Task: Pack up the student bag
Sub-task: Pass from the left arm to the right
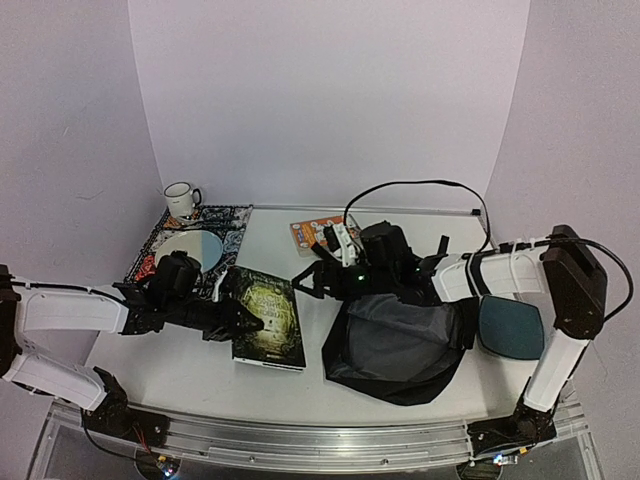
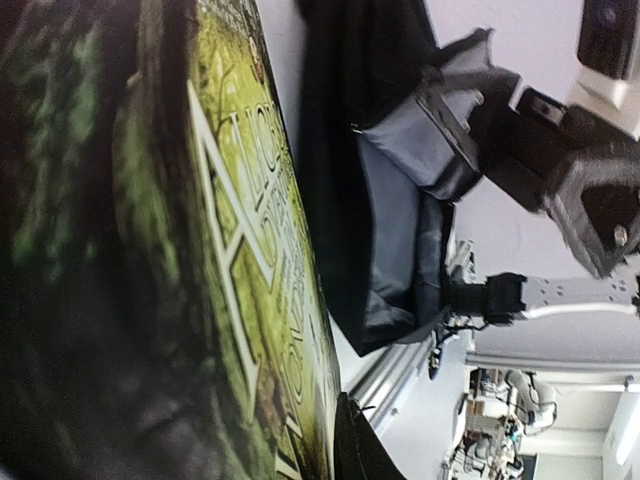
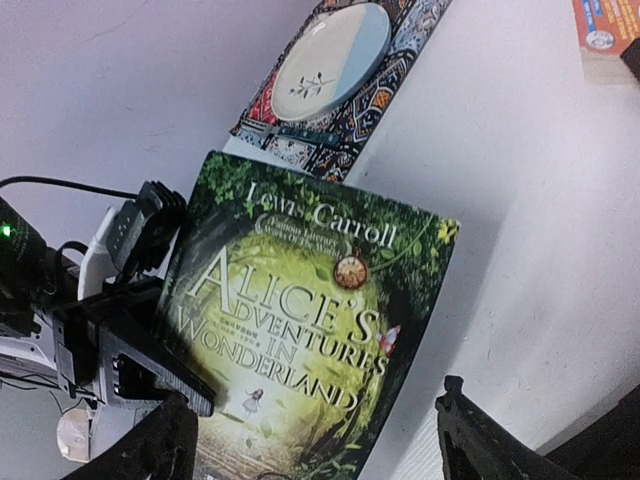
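Observation:
The student bag lies open at centre right, a black backpack with grey lining facing up. To its left a green hardcover, Alice's Adventures in Wonderland, has its left edge raised off the table. My left gripper is shut on that edge, with one finger lying on the cover. The cover fills the left half of the left wrist view, where only one finger shows. My right gripper hangs open between bag and book, a little above the book's right side, holding nothing.
A patterned placemat at the back left carries a pale plate, with a white mug behind it. An orange packet lies at the back centre. A flat dark-teal pad rests right of the bag.

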